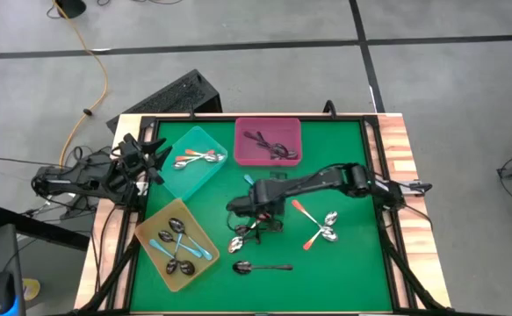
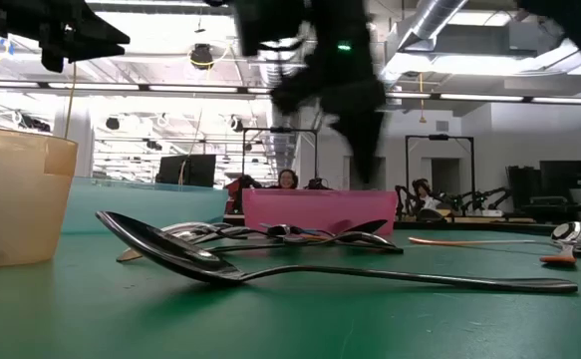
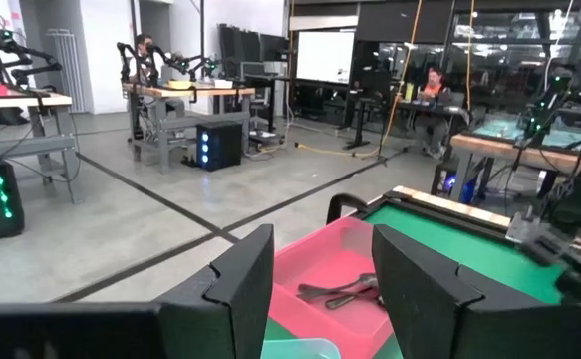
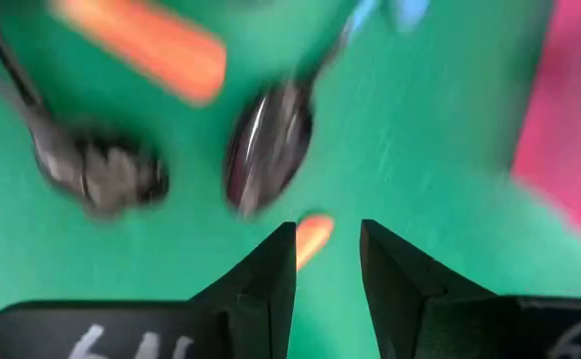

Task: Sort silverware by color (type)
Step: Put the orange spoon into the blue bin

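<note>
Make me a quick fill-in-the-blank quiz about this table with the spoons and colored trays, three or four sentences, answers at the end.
1. The all-dark spoons already sorted lie in the ___ tray.
2. The blue-handled spoons lie in the ___ tray.
3. The right gripper hangs over loose spoons on the ___ mat.
4. The left gripper waits beside the ___ tray.

Answers: pink; yellow; green; teal

Teal tray, pink tray, yellow tray on green table.
</note>
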